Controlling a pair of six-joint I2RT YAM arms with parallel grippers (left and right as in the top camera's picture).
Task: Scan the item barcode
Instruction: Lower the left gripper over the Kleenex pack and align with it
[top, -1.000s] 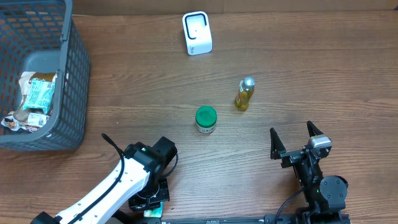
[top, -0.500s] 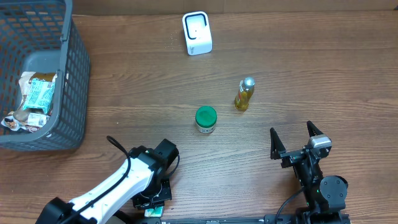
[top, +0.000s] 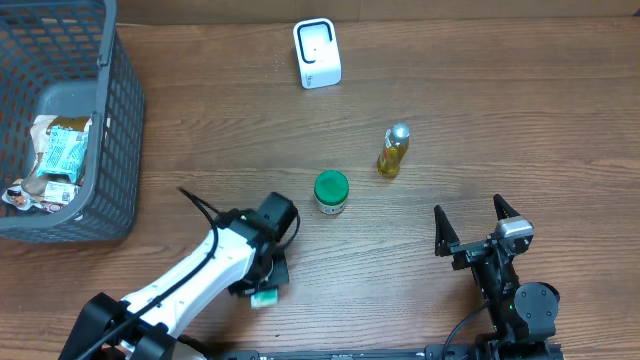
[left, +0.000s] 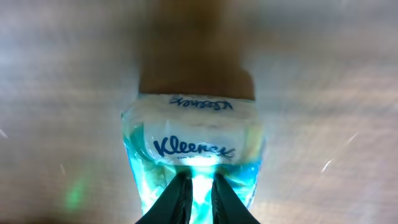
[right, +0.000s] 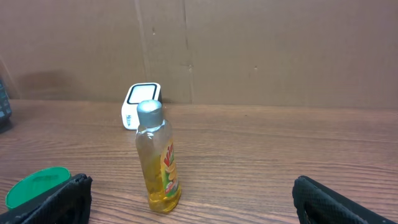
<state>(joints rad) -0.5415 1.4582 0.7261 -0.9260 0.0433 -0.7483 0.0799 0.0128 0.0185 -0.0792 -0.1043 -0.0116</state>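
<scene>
Now, L hand (left: 200, 180) pinching Kleenex pack (left: 194, 134), R hand (top: 468, 207) wide open, nr table (top: 200, 130) edge

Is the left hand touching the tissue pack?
Touching. The left wrist view shows the left hand pinching the near edge of the tissue pack.

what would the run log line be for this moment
left gripper shut on tissue pack | right gripper open, empty | scanner apart from pack, scan not yet done
</scene>
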